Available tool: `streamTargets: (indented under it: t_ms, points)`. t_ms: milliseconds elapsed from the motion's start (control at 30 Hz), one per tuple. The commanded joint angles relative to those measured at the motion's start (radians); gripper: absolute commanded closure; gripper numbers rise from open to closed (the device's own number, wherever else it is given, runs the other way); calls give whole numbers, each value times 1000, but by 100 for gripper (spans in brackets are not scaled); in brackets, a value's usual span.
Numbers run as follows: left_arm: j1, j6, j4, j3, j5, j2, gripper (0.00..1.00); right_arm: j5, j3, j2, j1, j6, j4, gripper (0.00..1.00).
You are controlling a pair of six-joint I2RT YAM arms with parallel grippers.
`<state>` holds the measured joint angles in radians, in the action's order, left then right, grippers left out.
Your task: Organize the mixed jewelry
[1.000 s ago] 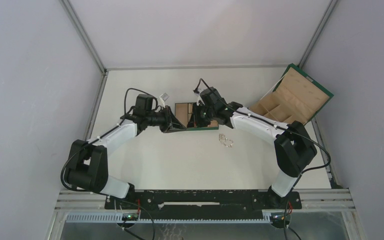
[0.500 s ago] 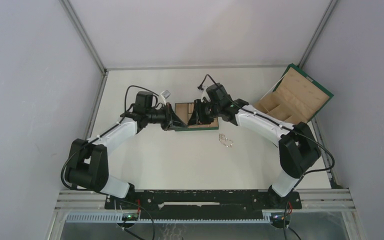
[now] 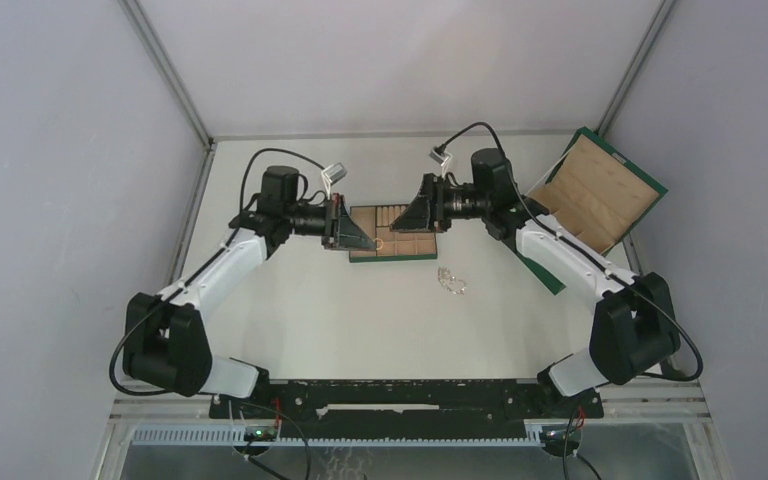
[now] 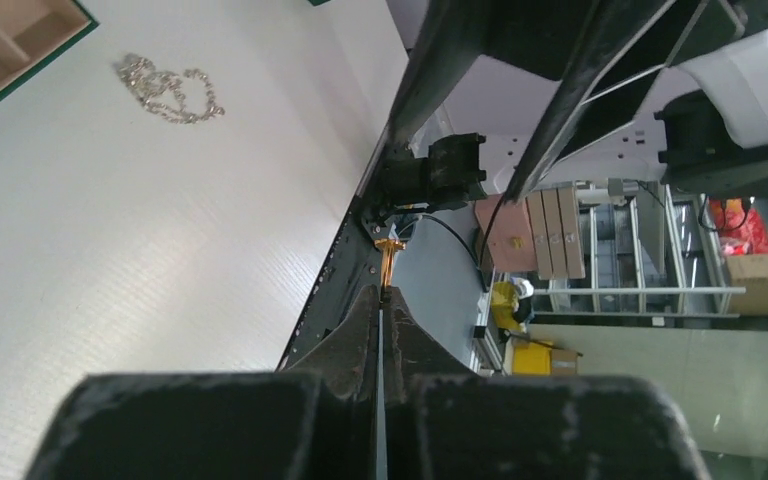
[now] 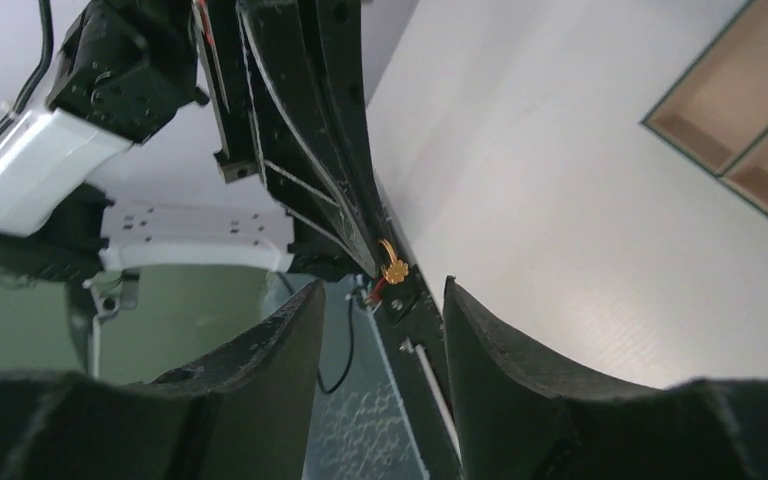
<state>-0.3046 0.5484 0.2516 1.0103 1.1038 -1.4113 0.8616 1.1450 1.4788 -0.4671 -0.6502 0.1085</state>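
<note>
My left gripper [image 4: 381,292] is shut on a small gold ring [image 4: 390,262], which sticks out past its fingertips. In the right wrist view the same gold ring [image 5: 394,269], with a flower-shaped head, hangs at the tip of the left fingers [image 5: 345,215]. My right gripper [image 5: 382,285] stands open just short of it, with nothing between its jaws. From above, the left gripper [image 3: 370,242] and right gripper [image 3: 405,222] face each other over the tan tray [image 3: 415,245]. A silvery chain tangle [image 3: 451,281] lies on the table, also seen as the chain [image 4: 165,82].
The large green box [image 3: 600,190] with tan lining stands open at the back right, behind the right arm. A corner of the tan tray [image 5: 750,140] shows at the right wrist view's edge. The black base rail [image 3: 390,395] runs along the near edge.
The right gripper has opened and drawn back to the right, away from the ring. The left gripper has shut on the ring. Both arms have lifted off the tray.
</note>
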Motion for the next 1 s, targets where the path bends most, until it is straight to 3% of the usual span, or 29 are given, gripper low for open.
streamTargets:
  t_ms: [0, 333, 600, 967]
  points:
    - [2, -45, 5, 59, 77, 59, 100, 166, -26, 2, -6, -82, -167, 45]
    - [1, 9, -28, 77, 106, 95, 100, 282, -50, 36, -29, -164, -331, 42]
    - [2, 27, -44, 76, 115, 111, 100, 289, -50, 84, -65, -265, -478, 48]
    - [2, 33, -51, 58, 107, 127, 100, 283, -51, 101, -67, -303, -517, 72]
